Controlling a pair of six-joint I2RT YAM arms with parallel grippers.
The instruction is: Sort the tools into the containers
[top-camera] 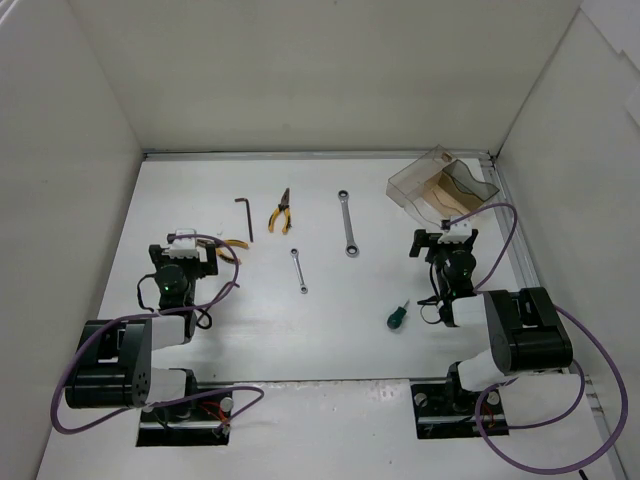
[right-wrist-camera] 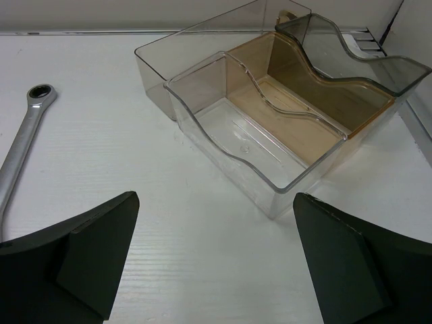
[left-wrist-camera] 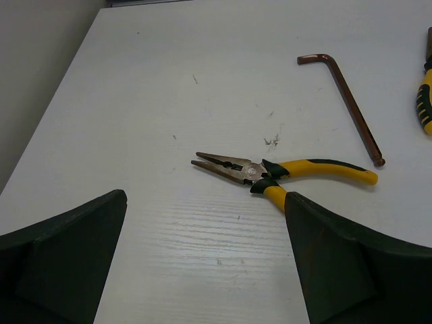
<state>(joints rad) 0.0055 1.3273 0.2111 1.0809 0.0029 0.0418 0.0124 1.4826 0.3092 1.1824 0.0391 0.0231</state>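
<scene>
The worktop (left-wrist-camera: 202,256) is matt white with faint grain. The wrench (right-wrist-camera: 17,145) is shiny bare metal, the hex key (left-wrist-camera: 354,108) is duller and coppery, and the pliers (left-wrist-camera: 253,172) have rubbery-looking yellow grips. The container (right-wrist-camera: 216,152) is glossy clear plastic.

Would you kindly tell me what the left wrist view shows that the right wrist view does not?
Only left wrist: yellow-handled pliers, a hex key, a second yellow handle at the right edge. Only right wrist: the clear containers and a silver wrench. Both: white table, and an open left gripper or right gripper.
</scene>
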